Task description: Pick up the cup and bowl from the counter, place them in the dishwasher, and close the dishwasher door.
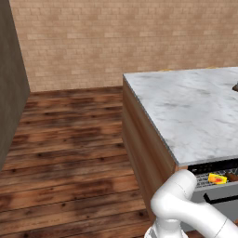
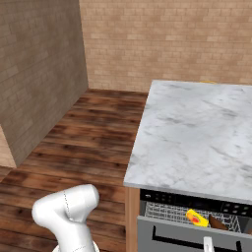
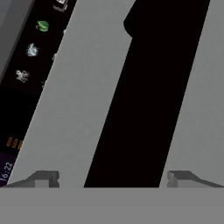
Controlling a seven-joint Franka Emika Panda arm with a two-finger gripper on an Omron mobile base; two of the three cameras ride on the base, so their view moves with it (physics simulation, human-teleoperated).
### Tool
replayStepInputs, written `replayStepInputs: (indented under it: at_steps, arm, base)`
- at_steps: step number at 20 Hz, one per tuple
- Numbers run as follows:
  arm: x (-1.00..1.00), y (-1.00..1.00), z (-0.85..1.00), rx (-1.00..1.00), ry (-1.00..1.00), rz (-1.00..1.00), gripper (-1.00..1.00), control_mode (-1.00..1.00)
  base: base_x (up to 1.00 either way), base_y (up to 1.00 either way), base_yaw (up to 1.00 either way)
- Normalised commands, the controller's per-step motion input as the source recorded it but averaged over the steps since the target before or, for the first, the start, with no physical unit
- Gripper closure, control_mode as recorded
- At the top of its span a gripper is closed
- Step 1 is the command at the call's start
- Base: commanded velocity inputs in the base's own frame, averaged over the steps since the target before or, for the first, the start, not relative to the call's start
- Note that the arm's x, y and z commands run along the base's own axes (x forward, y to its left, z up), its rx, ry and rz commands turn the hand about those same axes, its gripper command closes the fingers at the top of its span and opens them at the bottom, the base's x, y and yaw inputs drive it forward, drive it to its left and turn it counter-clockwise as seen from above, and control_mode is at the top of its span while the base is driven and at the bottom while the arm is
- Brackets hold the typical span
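The yellow cup point(image 1: 217, 178) point(image 2: 197, 217) lies in the dishwasher's wire rack point(image 2: 167, 212), with the brown bowl point(image 2: 217, 222) point(image 1: 232, 176) just to its right. The grey dishwasher door point(image 2: 172, 238) point(image 3: 83, 87) is raised almost shut, leaving a narrow gap under the marble counter point(image 1: 195, 111) point(image 2: 197, 133). In the hand view my gripper point(image 3: 113, 179) is open and close to the door. Its fingertips point(image 3: 43, 177) stand wide apart on either side of the black bar handle point(image 3: 153, 87), which runs diagonally up the panel. Nothing is held.
The dishwasher's black top strip point(image 3: 26, 65) with small icons shows left of the door panel. A small dark item point(image 1: 235, 87) sits on the counter's far right edge. Wooden floor point(image 1: 69, 148) stretches left of the counter, with brick walls behind.
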Motion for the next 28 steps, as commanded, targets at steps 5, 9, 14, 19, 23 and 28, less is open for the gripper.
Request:
replayStepInputs:
  at_steps: [5,9,14,19,23,28]
  arm:
    - [0.40,-0.07,-0.72,-0.07,-0.17,0.07,-1.00,-1.00]
    - [0.37,-0.08,-0.73,-0.09,-0.18,0.06,-1.00,-1.00]
    - [0.36,-0.09,-0.77,-0.12,-0.19,0.06,-1.00,-1.00]
    - [0.37,-0.09,-0.80,-0.14,-0.19,0.06,-1.00,-1.00]
    - [0.39,-0.10,-0.81,-0.14,-0.21,0.06,-1.00,-1.00]
    - [0.47,-0.10,-0.83,-0.14,-0.20,0.06,-1.00,-1.00]
  base:
    - [0.00,0.00,0.00]
    - [0.00,0.00,0.00]
    - [0.00,0.00,0.00]
    - [0.00,0.00,0.00]
    - [0.00,0.00,0.00]
    - [0.00,0.00,0.00]
